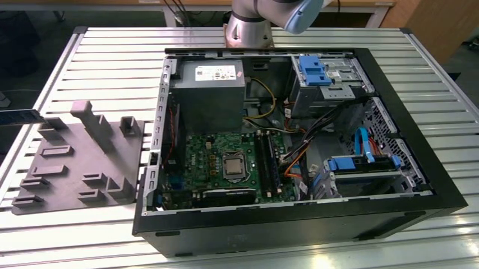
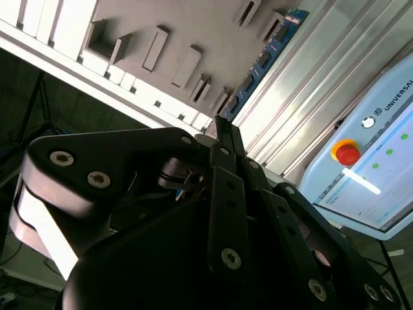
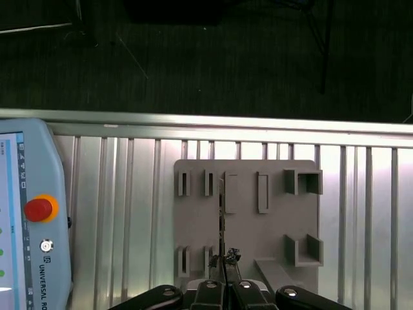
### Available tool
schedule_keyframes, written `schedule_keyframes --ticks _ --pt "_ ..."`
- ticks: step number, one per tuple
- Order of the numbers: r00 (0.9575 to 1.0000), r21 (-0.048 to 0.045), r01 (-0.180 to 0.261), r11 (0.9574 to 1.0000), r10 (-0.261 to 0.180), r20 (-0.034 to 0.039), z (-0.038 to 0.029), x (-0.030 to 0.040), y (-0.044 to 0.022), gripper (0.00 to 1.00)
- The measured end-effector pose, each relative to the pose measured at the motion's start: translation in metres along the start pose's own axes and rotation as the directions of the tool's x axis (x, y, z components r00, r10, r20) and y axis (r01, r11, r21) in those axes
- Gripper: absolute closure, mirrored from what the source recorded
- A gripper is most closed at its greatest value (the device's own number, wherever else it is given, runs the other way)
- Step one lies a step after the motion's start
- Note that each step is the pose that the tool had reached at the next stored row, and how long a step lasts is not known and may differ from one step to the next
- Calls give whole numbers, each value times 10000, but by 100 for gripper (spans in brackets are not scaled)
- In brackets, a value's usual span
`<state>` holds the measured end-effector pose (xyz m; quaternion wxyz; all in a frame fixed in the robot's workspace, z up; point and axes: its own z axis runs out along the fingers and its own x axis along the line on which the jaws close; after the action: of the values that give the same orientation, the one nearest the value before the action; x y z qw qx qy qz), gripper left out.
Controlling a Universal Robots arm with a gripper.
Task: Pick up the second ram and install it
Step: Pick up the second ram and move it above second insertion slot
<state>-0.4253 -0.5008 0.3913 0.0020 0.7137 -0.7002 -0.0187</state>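
1. Tool: the gripper [image 2: 222,132] has its fingers drawn narrow and pinched onto the second ram [image 2: 264,58]. The board runs out past the tips and is seen edge-on in the first wrist view, while the second shows its blue face with the chips.
2. Location: in the exterior view the board sits at that view's far left edge. It is just beside the outer posts of the grey tray [image 1: 75,168] and well apart from the computer case [image 1: 299,230]. Whether its lower edge is clear of the tray's pocket cannot be told from these angles.
3. Handling, as judged: the board is light, thin and stiff, and it is brittle if twisted.
   - The flat faces carry chips, and the gold contact edge should stay untouched.
   - The sound hold is across the faces near the plain long edge, kept square so the board does not pivot.
   - The smooth faces give little purchase.
4. Containers:
   - The tray's pockets, as seen in the first wrist view, hold no other board.
   - The case lies open on the slatted table [image 1: 112,56].
   - Inside it are the motherboard [image 1: 202,157], a power supply [image 1: 206,95], drive cages [image 1: 314,70] and loose cables.
   - The long black slots [image 1: 267,159] run beside the processor [image 1: 233,166].
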Motion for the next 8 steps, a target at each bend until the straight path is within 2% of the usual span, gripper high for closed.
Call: schedule_keyframes --ticks 8 --pt "10000 1 0 10000 0 1 -40 -1 1 88"
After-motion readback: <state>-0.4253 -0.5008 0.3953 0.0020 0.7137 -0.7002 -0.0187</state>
